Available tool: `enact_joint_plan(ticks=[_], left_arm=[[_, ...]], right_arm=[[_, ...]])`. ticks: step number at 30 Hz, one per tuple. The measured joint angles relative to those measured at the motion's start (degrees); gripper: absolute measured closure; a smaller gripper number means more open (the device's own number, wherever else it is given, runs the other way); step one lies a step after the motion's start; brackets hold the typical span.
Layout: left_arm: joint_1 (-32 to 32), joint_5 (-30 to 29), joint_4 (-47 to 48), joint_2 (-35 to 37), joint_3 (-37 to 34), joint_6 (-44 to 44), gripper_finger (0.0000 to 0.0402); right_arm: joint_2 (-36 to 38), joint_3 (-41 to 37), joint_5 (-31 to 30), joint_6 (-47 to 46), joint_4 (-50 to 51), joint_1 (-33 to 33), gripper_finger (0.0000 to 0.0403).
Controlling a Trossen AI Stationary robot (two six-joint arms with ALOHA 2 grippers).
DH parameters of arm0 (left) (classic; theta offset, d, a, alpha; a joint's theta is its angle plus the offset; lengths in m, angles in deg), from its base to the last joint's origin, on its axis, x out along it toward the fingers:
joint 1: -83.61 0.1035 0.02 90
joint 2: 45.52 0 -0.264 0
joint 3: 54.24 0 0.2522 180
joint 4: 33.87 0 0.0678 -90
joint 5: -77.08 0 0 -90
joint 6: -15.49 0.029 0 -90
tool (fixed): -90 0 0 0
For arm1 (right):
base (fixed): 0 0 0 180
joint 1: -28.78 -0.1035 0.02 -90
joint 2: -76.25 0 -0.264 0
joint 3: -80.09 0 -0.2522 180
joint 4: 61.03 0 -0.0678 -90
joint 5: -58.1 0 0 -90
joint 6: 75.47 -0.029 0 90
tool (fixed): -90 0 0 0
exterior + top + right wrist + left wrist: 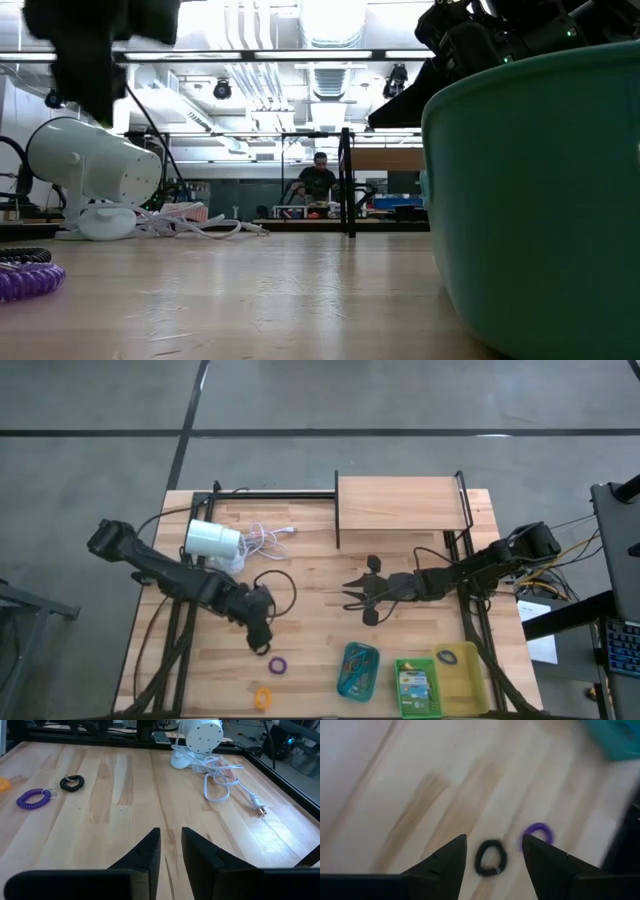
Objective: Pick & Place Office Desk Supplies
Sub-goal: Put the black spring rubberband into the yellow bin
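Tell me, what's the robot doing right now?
Left gripper open above black loop. Right gripper empty, waiting mid-table. Purple loop lies beside it.

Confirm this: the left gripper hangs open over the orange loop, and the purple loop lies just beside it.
Not quite. The loop under the open left gripper is the black loop, not an orange one; the left wrist view shows it between the fingers. The purple loop does lie just beside it. The orange one sits apart, near the table's front edge in the high view.

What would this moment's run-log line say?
left gripper: jaws open, over black loop | purple loop: beside it, on table | right gripper: empty, mid-table | teal tray: holds scissors
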Motion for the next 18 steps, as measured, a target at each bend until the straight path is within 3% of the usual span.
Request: enact_joint_plan(ticks=[3,10,14,18], left_arm=[[0.0,0.4,2.4,-0.1,-1.9,-7.8,0.0205],[-0.7,4.7,2.2,0.0,-6.2,-12.7,0.0205],[-1.7,10.0,1.1,0.0,-8.3,-15.8,0.0205],[-2.6,9.9,-2.8,0.0,-10.0,-18.3,0.0205]], right_arm=[[0.0,0.0,0.0,0.0,0.0,0.0,0.0324],[0.0,0.0,0.0,0.0,0.0,0.0,0.0316],[0.0,0.0,0.0,0.0,0.0,0.0,0.0314],[0.0,0.0,0.0,0.0,0.0,0.0,0.0318]])
